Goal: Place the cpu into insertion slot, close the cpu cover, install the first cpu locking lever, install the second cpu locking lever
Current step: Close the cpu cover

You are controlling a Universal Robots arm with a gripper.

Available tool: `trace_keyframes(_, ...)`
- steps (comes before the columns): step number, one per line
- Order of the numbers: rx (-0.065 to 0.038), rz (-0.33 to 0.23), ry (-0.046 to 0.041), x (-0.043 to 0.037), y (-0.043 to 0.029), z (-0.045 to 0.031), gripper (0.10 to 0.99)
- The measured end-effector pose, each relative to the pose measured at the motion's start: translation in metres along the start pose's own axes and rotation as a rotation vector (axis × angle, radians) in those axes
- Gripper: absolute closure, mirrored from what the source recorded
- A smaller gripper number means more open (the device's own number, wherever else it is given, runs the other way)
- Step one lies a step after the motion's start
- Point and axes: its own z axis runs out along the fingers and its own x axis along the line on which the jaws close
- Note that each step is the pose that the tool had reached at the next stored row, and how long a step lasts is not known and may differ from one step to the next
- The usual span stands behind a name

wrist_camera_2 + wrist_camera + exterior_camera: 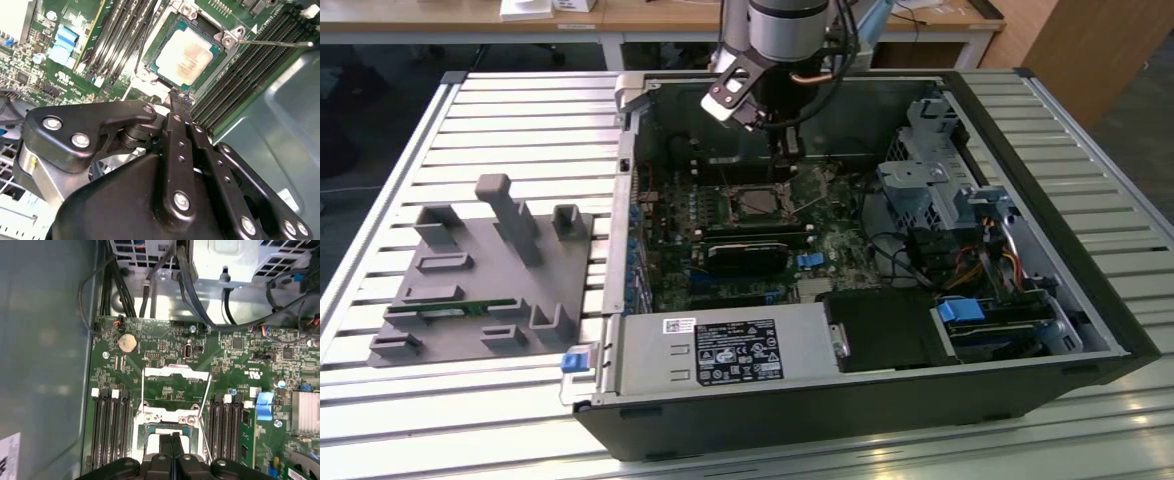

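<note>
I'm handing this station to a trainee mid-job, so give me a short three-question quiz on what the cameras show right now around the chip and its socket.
1. True or false: the chip already lies in its socket.
2. The claw near the socket is: A) wide open, B) shut, C) gripping the chip.
3. Fill in: in the exterior view, the grey holder tray sits outside the computer case, on the view's ____.
Key: 1 true; 2 B; 3 left.
</note>
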Motion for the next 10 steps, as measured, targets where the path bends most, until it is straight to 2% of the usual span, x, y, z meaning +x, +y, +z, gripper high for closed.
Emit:
trace_keyframes(3, 0.000, 0.000, 0.0005, -0.0001, 0.0019, -0.0009, 0.965)
trace_keyframes(7, 0.011, 0.000, 0.0004, -0.0010, 0.0113, -0.0005, 0.965)
trace_keyframes(10, 0.013, 0.000, 0.0036, -0.0021, 0.0146, -0.0001, 0.965)
